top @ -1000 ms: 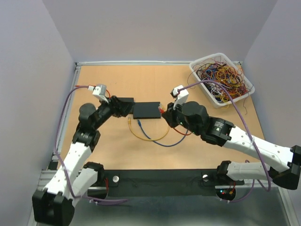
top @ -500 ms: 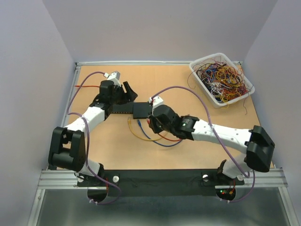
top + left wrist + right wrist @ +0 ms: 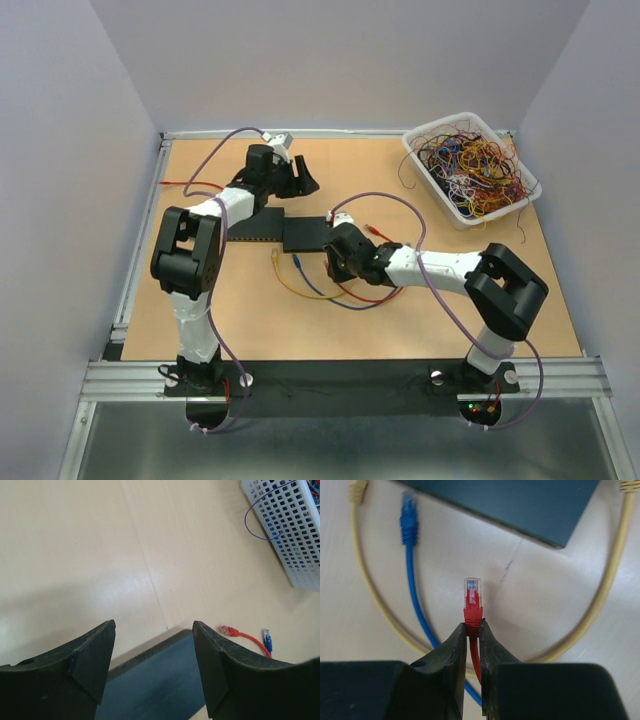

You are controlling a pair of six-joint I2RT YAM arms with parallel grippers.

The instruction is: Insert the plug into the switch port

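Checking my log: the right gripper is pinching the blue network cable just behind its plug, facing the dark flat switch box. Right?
No: the right gripper pinches the red network cable just behind its plug; the blue network cable lies loose beside it. It does face the dark flat switch box. The right wrist view shows this.

Your right hand [image 3: 474, 629] is black, your plug [image 3: 473, 599] red with a clear tip. You see a blue cable [image 3: 409, 525] and a yellow cable [image 3: 615, 560] on the tan bench [image 3: 545, 590], a dark slate switch [image 3: 510, 500], a white basket [image 3: 295, 540] patterned with square holes.
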